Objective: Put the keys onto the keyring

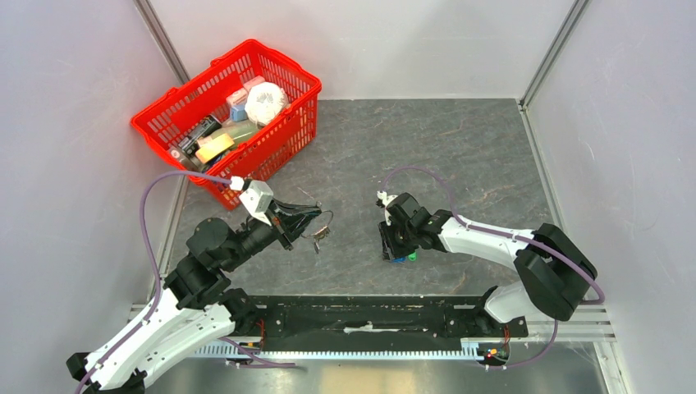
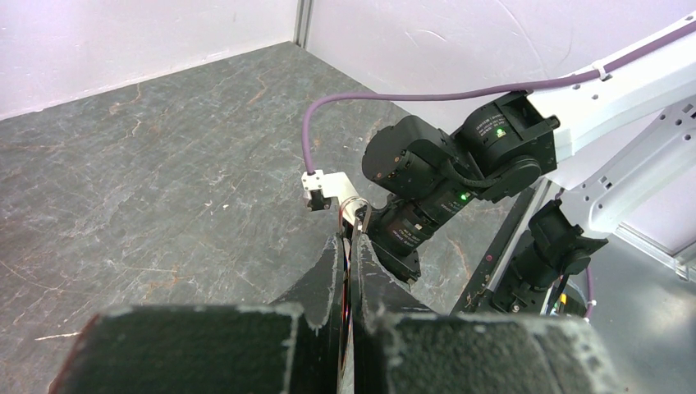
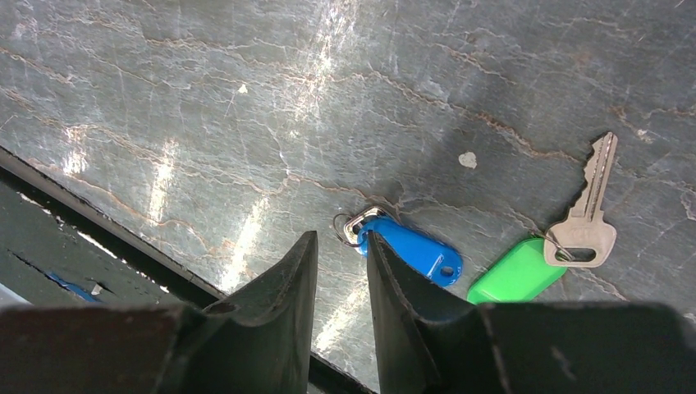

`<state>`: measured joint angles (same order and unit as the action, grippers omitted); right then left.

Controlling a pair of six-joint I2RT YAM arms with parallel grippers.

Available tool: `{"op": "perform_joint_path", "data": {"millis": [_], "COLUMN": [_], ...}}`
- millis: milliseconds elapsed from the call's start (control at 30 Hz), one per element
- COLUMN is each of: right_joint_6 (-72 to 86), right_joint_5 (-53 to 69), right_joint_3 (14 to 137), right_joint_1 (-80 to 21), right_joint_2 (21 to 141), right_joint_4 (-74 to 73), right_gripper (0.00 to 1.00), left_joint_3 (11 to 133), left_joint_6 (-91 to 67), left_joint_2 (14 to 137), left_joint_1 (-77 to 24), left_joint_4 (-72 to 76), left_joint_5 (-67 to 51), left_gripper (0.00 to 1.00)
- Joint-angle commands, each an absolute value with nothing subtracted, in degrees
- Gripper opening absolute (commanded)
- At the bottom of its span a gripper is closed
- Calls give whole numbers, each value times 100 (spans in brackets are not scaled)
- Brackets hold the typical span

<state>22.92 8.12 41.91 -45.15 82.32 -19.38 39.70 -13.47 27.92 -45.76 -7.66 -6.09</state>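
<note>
Plainly the coming move turns on the blue key (image 3: 414, 252) and the right gripper (image 3: 340, 243) poised over it. In the right wrist view the jaws stand partly open with nothing held. The key's metal end, with its small loop, sits just beside the tip of one finger (image 3: 386, 279), touching it or nearly so. That end is therefore in the gap, not off to one side of it. Its long axis runs aslant, loop end pointing up and left toward the fingertips, plastic end trailing down and right.

Just past it lies the green key (image 3: 515, 271), tilted the other way. The silver key (image 3: 584, 217) overlaps its far end with its blade pointing up and away. All three lie flat on the counter, close under the right gripper and near the counter's edge on the arms' side, so the right arm is by far the nearer.

The left gripper (image 2: 349, 246) is clamped shut on the keyring (image 1: 322, 234). From above, the ring hangs off its tip, left of centre and well apart from the loose keys.

My judgement: the right gripper needs no sideways shift toward the blue key before closing on its metal end
</note>
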Motion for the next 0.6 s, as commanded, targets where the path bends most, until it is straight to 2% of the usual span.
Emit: {"op": "perform_joint_path", "data": {"millis": [0,333,567], "right_joint_6": [2267,2263,2309], "right_joint_5": [796,772,777], "right_joint_3": [4337,4469,4513], "right_joint_1": [-4500,-4507,-4505], "right_joint_2": [8275,8425,8458], "right_joint_4": [-1916,-1928,-1935], "right_gripper": [35,32,25], "left_joint_3": [4063,4092,4089], "left_joint_6": [-1380,-1362,-1362], "left_joint_2": [2804,2794,2763], "left_joint_1": [-4570,-4570,-4570], "left_joint_4": [-574,-589,-598], "left_joint_5": [-636,-629,-625], "left_gripper": [2,2,2]}}
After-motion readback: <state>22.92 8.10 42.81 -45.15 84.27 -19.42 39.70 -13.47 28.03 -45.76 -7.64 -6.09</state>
